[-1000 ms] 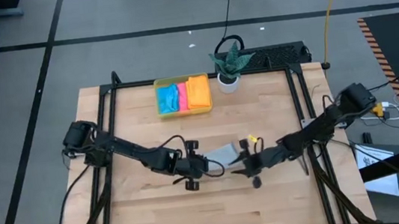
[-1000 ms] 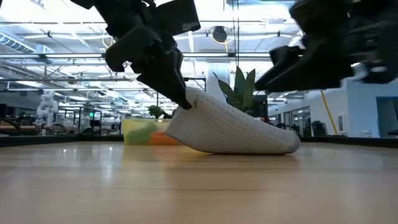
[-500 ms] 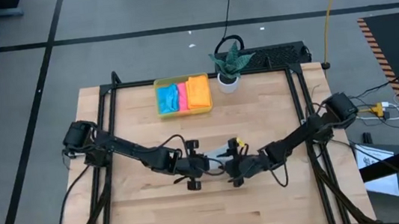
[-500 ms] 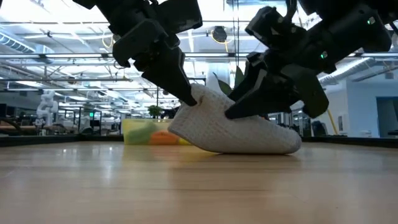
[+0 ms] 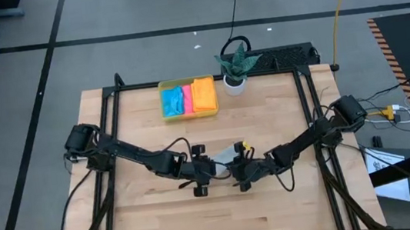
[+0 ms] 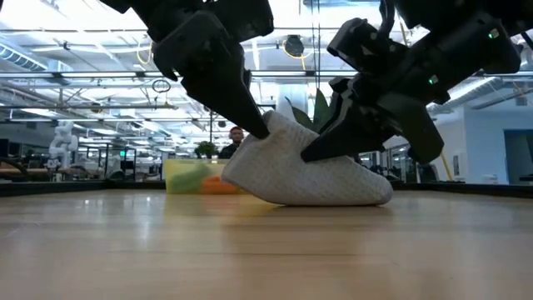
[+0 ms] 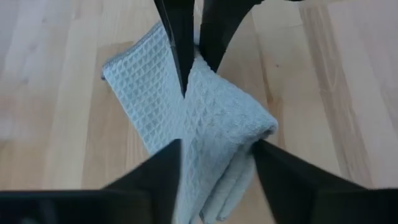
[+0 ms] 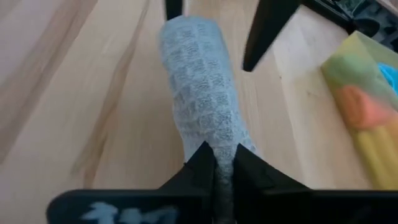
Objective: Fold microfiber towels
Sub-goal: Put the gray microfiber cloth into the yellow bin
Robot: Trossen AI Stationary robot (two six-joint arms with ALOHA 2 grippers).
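Reaching low toward desk centre, right gripper (image 8: 214, 167) pinches the grey towel (image 7: 199, 118); left gripper (image 7: 214, 162) straddles it, fingers spread. Towel mostly hidden in high view.

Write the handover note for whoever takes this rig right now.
Left gripper: open, fingers on either side of the grey towel.
Right gripper: shut on the grey towel's edge, mid-table.
Grey towel: partly folded, lifted off the table at one end.
Tray at the back holds the blue, pink and orange towels, with yellow showing in the right wrist view.
Left: finish the grey fold and set it down.
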